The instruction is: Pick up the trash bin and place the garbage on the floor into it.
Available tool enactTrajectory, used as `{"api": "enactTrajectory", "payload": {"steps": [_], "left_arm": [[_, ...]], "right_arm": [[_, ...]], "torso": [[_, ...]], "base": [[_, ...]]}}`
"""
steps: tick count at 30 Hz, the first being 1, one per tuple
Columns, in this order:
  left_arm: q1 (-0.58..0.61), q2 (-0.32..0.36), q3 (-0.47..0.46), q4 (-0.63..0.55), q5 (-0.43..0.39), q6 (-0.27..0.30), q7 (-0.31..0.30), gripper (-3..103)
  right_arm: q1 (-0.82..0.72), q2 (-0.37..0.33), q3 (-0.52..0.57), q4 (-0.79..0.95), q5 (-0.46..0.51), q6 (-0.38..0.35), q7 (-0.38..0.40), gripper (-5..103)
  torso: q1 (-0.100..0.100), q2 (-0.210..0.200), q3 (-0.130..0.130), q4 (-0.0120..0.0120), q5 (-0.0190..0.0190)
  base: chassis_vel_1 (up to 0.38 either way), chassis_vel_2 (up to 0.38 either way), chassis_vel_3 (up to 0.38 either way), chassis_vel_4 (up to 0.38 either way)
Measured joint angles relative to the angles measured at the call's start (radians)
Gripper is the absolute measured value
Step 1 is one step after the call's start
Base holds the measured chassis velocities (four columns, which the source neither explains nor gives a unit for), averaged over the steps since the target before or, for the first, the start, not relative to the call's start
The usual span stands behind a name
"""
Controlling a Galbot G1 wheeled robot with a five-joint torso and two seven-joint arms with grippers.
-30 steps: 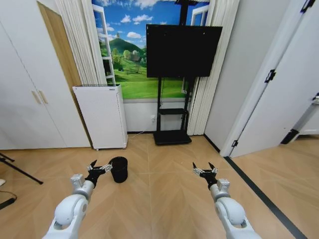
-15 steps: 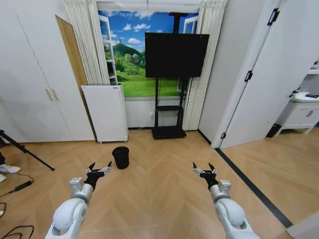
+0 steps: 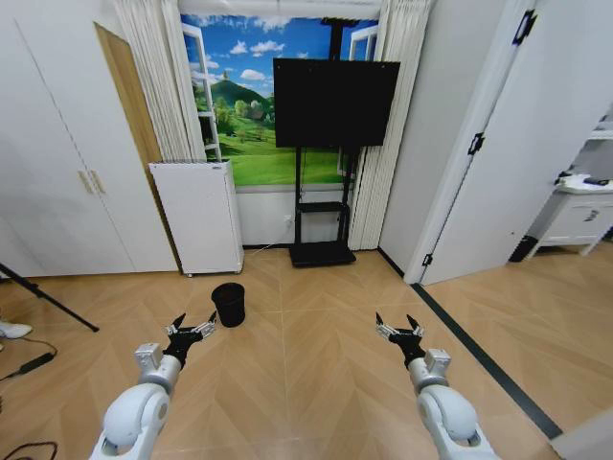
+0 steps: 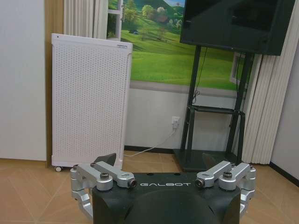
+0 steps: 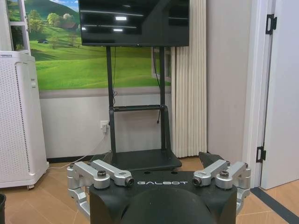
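1. Trash bin [image 3: 228, 304]: upright on the floor [image 3: 316, 364], near the white perforated appliance [image 3: 200, 217], ahead of the left hand [image 3: 191, 331].
2. Left hand: raised over bare floor, fingers spread wide, empty.
3. Right hand [image 3: 399, 330]: raised likewise, spread wide, empty, well apart from the bin.

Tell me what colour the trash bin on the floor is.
Black. The trash bin shows best in the head view, standing on the tan herringbone floor.
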Motion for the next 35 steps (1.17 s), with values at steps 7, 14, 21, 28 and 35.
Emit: {"api": "enactTrajectory", "payload": {"steps": [7, 14, 21, 28, 35], "left_arm": [[0.002, -0.003, -0.002, 0.004, 0.002, -0.012, -0.001, 100], [0.002, -0.007, -0.001, 0.004, 0.019, -0.008, -0.006, 100], [0.002, -0.007, -0.001, 0.004, 0.019, -0.007, -0.006, 100], [0.002, -0.006, 0.0, 0.004, 0.019, -0.006, -0.007, 100], [0.002, -0.006, 0.0, 0.004, 0.019, -0.005, -0.007, 100]], "right_arm": [[0.001, 0.002, -0.003, 0.0, -0.014, -0.002, 0.012, 100], [0.002, 0.002, -0.001, 0.002, -0.04, -0.007, 0.024, 100], [0.002, 0.002, -0.001, 0.003, -0.04, -0.008, 0.024, 100], [0.002, 0.002, -0.001, 0.003, -0.04, -0.008, 0.024, 100], [0.002, 0.002, -0.001, 0.003, -0.041, -0.009, 0.024, 100]], "torso": [[0.0, 0.0, 0.0, 0.0001, 0.0], [0.0, 0.0, 0.0, 0.0, -0.0001], [0.0, 0.0, 0.0, 0.0, 0.0], [0.0, -0.001, 0.0, 0.0, 0.0], [0.0, -0.001, 0.0, 0.0, 0.0]], "base": [[0.0, 0.0, 0.0, 0.0], [0.0, 0.0, 0.0, 0.0], [0.0, 0.0, 0.0, 0.0], [0.0, 0.0, 0.0, 0.0], [0.0, 0.0, 0.0, 0.0]]}}
